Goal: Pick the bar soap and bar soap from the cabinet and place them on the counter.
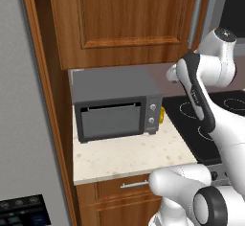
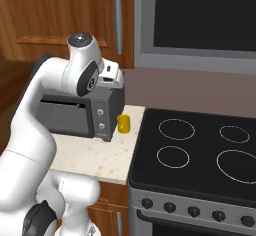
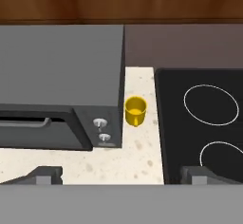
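Observation:
The cabinet [image 1: 129,19] hangs above the counter with its door closed, and its long silver handle [image 1: 195,19] runs down the right edge. The cabinet [image 2: 60,15] also sits at the upper left of the right base view. The bar soap is hidden. Below lies the beige speckled counter [image 1: 129,155] [image 3: 137,156]. My gripper [image 3: 121,175] is open with nothing between its fingers. It hovers above the counter's right end and looks down on it, below the level of the cabinet door.
A dark grey microwave [image 1: 115,110] [image 3: 57,80] takes up the back of the counter. A small yellow cup [image 3: 135,110] [image 2: 123,124] stands between it and the black stovetop [image 2: 200,150] on the right. A tall wooden panel bounds the counter on the left.

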